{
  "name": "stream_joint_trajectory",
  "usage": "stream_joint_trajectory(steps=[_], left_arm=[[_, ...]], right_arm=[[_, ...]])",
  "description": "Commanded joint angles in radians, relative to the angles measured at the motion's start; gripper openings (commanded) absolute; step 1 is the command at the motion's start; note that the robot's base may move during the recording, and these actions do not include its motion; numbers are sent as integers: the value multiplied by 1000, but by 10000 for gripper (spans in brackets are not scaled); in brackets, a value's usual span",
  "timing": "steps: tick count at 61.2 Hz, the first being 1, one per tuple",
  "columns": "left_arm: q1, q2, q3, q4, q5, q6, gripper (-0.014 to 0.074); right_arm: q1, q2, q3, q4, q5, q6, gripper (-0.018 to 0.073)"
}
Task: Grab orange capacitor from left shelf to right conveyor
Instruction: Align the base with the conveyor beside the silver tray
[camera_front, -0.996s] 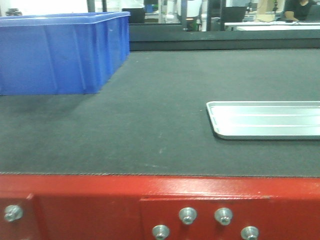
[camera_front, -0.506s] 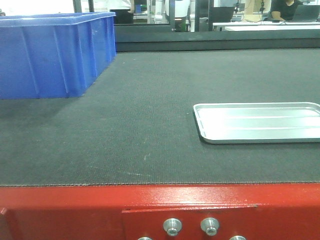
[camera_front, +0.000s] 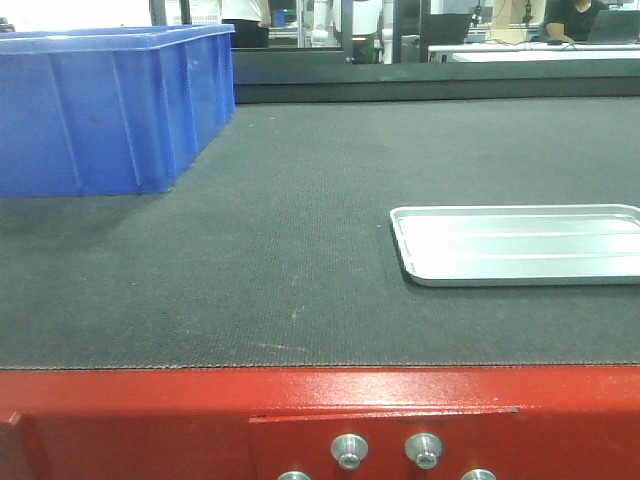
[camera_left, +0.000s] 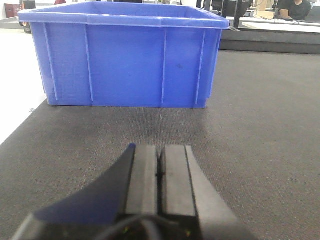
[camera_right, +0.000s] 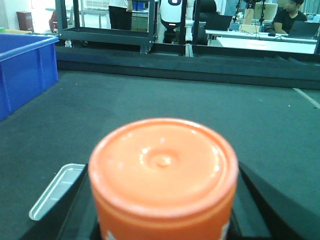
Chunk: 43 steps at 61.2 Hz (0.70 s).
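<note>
The orange capacitor (camera_right: 162, 165) fills the right wrist view, its flat top towards the camera, with white print at its lower edge. My right gripper (camera_right: 162, 222) is shut on it, dark fingers (camera_right: 252, 192) on both sides, above the right conveyor (camera_right: 150, 100). The conveyor's dark grey belt (camera_front: 290, 250) and red front frame (camera_front: 150, 420) with silver bolts fill the front view. My left gripper (camera_left: 160, 160) is shut and empty, low over the belt (camera_left: 260, 130). The left shelf is out of view. Neither gripper shows in the front view.
A blue plastic bin (camera_front: 110, 105) stands on the belt at the far left, straight ahead of the left gripper (camera_left: 125, 55). A shallow silver tray (camera_front: 520, 245) lies at the right; its corner (camera_right: 52, 192) shows below-left of the capacitor. Desks and people stand beyond the belt.
In the front view the bin and tray have shifted left and the red frame has sunk lower, then held still over the last half second.
</note>
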Motion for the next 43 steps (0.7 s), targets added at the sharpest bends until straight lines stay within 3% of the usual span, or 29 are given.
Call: stream_joint_trajectory(steps=[1,10,23,31,43], left_arm=[[1,-11,-5,-2,-86,-1,-127],[1,-11,-5,-2,-86,-1,-127],[1,-11,-5,-2,-86,-1,-127],[1,-11,-5,-2,-86,-1,-127],[1,-11,-5,-2,-86,-1,-127]], right_arm=[[-7,17,-23,3,-108,-3,50],[-7,53,-31,4,-189,-3,50],[-7,365,-142,6,-339,-3,50],[4,592,-178,57,-523,-3,50],[92,884,-174,55,-796,-3,50]])
